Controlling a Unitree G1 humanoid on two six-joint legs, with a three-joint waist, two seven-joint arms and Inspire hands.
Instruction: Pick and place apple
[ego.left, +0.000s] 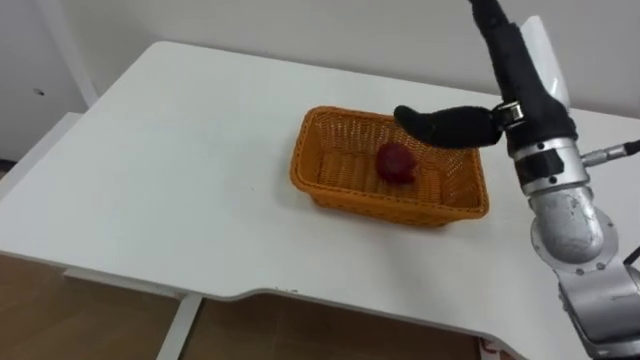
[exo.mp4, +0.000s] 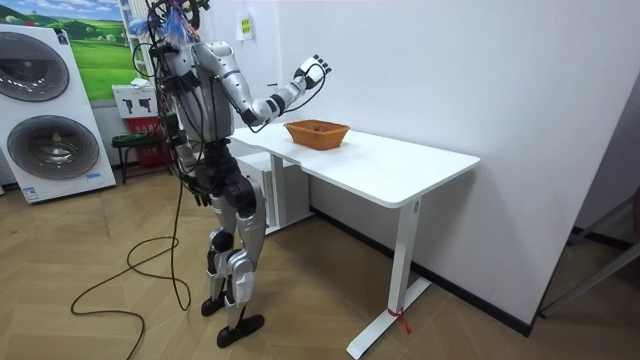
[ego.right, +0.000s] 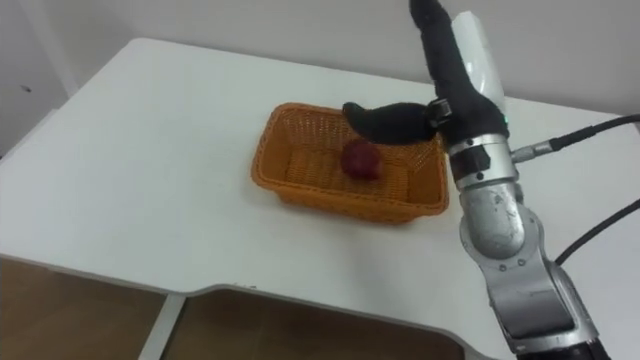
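apple (ego.left: 397, 162) lies inside the orange wicker basket (ego.left: 335, 190), right of its centre; basket sits on the white tabletop (ego.left: 170, 160); right hand (ego.left: 520, 85) is raised above the basket's right end, empty, fingers straight and pointing up, thumb stretched out sideways over the basket, clear of the apple; room view: robot stands at the tabletop's end by the basket, right arm lifted

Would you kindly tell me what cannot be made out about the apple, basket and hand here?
Right hand: fingertips cut off by the top edge, eye views.
Basket: far rim partly hidden behind the thumb, eye views.
Apple: underside hidden where it rests; too small in the room view.
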